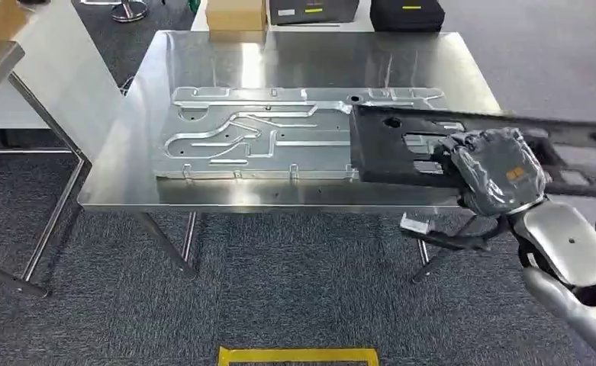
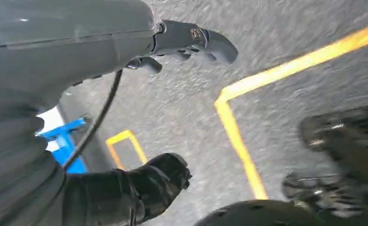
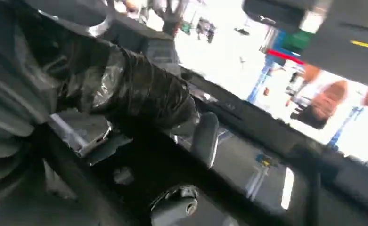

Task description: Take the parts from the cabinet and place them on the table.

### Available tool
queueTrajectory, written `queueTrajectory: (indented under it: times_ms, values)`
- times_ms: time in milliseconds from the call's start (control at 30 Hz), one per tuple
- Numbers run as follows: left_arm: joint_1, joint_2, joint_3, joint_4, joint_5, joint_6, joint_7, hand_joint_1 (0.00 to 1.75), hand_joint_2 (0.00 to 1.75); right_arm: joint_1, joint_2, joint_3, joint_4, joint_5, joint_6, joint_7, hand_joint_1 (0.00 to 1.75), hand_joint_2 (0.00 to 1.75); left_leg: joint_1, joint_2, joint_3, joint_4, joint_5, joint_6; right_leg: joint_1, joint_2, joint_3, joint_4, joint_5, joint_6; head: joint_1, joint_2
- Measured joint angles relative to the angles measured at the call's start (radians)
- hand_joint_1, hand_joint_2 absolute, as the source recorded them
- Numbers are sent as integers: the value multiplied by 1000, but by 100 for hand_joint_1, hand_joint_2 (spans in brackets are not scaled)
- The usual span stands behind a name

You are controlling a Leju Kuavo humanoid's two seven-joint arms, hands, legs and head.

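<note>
Holding a dark flat panel (image 1: 401,149) by its near edge, our right hand (image 1: 497,171) has its fingers clamped on it, carrying it level above the right end of the steel table (image 1: 127,137), so that, we judge, it can go down beside the silver stamped plate (image 1: 256,137) lying there. Our left hand (image 2: 172,52) hangs over the carpet, fingers apart, holding nothing.

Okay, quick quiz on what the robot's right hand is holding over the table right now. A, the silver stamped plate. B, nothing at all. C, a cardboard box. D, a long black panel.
D: in the head view the right hand grips a long black panel above the steel table, while the silver stamped plate lies flat on the tabletop, partly under the panel's end.
</note>
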Motion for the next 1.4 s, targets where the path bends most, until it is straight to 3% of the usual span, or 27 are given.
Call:
queueTrajectory:
  times_ms: [67,100,133,167,200,267,333,400,433,500,567,600,633,700,733,833,867,900,933,1000,1033,1067,1100,1167,1200,1333,1400]
  values:
    - [-1,-2,0,0,-2,0,-6,0,175,-76,5,67,24,-5,5,16,175,175,-1,-13,31,1,-24,-1,3,0,-40,-1,-48,-4,0,0]
    - [1,-3,0,0,-3,0,-7,0,175,-113,5,100,35,-10,12,25,175,175,-2,-16,51,2,-38,-1,6,0,-38,-47,-34,-7,0,0]
    - [5,-3,0,0,-4,0,-8,0,175,-143,5,126,44,-16,16,32,175,175,-3,-20,73,2,-53,-1,9,0,-30,-113,19,-14,0,0]
    - [8,-3,0,0,-4,0,-10,0,175,-166,5,148,52,-24,17,37,175,175,-3,-23,91,2,-67,-2,15,2,-25,-184,112,-22,0,0]
    - [13,-7,0,0,-3,0,-11,0,175,-190,5,171,63,-29,25,39,175,175,-5,-29,92,4,-77,-4,21,2,-37,-245,238,-33,1,0]
    - [5,-11,0,0,0,-1,-11,0,175,-247,-1,223,78,-35,42,39,175,175,-5,-35,92,10,-91,-18,28,9,-35,-246,237,-36,-3,0]
    - [8,-12,0,0,0,-4,-10,0,175,-290,1,255,88,-38,55,38,175,175,-3,-34,96,12,-82,-27,25,6,-21,-262,232,-50,-3,0]
    - [9,-12,0,0,0,-9,-7,0,175,-334,6,291,98,-40,71,34,175,175,1,-26,67,75,-77,-40,21,4,11,-288,228,-58,-5,0]
    - [8,-12,0,0,0,-11,-5,0,175,-359,14,316,108,-39,80,32,175,175,7,-25,28,137,-85,-48,21,3,21,-294,224,-63,-6,0]
    - [4,-13,0,0,0,-13,-4,0,175,-386,30,349,122,-37,89,30,175,175,23,-23,-66,257,-138,-63,21,3,37,-297,211,-65,-5,0]
    - [3,-13,0,0,1,-14,-4,0,175,-395,42,367,130,-37,93,30,175,175,38,-18,-116,284,-168,-77,18,1,59,-296,193,-59,-6,0]
    - [4,-13,0,0,1,-14,-4,0,175,-401,50,380,137,-37,93,31,175,175,45,-15,-116,246,-145,-85,16,0,74,-296,182,-55,-6,0]
    - [5,-13,0,0,1,-13,-4,0,175,-408,58,393,146,-38,93,37,175,175,52,-12,-99,175,-89,-91,12,0,91,-295,169,-49,-6,0]
    - [9,-16,0,0,2,-12,-5,0,175,-415,66,411,159,-42,90,47,175,175,66,-12,-68,27,66,-102,8,-1,103,-292,146,-35,-6,0]
    - [7,-18,0,0,2,-10,-8,0,175,-419,70,423,164,-47,88,49,175,175,55,-11,-76,18,29,-98,6,2,113,-278,137,-27,-5,0]
    - [8,-18,0,0,3,-10,-16,0,175,-416,71,447,174,-62,86,51,175,175,40,-14,-70,26,42,-72,-1,2,108,-289,124,-3,-5,0]
    - [8,-18,0,0,4,-9,-18,0,175,-414,71,449,177,-66,85,55,175,175,47,-11,-61,12,47,-62,-6,3,113,-289,117,5,-5,0]
    - [9,-18,0,0,4,-8,-18,0,175,-410,71,449,181,-68,85,59,175,175,46,-12,-53,7,46,-57,-6,1,109,-267,102,4,-5,0]
    - [9,-18,0,0,5,-8,-20,0,175,-410,71,450,184,-69,84,61,175,175,45,-11,-50,6,42,-49,-6,0,83,-214,72,2,-5,0]
    - [7,-18,0,0,5,-7,-22,0,175,-407,70,456,192,-72,84,63,175,175,39,-11,-45,6,34,-37,0,1,-12,-47,2,3,-4,0]
    - [6,-18,1,0,5,-6,-22,0,175,-401,70,460,195,-73,84,63,175,175,36,-11,-42,6,30,-33,-1,1,-55,16,-10,2,-5,0]
    - [5,-18,1,0,5,-6,-22,0,175,-395,69,463,198,-74,84,63,175,175,32,-13,-37,7,25,-32,0,1,-79,37,4,0,-4,0]
    - [5,-18,1,0,5,-6,-23,0,175,-391,69,466,199,-75,84,63,175,175,29,-14,-30,8,20,-31,1,1,-76,4,45,-4,-5,0]
    - [6,-19,1,0,5,-6,-22,0,175,-391,69,467,202,-76,84,63,175,175,26,-15,-12,12,5,-33,6,1,-13,-165,162,-16,-4,0]
    - [7,-19,1,0,5,-7,-22,0,175,-393,68,466,202,-76,84,63,175,175,26,-16,-6,13,-1,-35,11,0,12,-243,198,-24,-4,0]
    - [4,-19,1,0,8,-6,-23,0,175,-392,68,468,207,-77,84,63,175,175,24,-16,-11,15,-4,-49,24,1,26,-264,185,-31,-4,0]
    - [3,-20,1,0,11,-6,-23,0,175,-387,68,468,209,-85,84,65,175,175,24,-14,-17,32,-22,-58,14,0,37,-280,193,-43,-4,0]
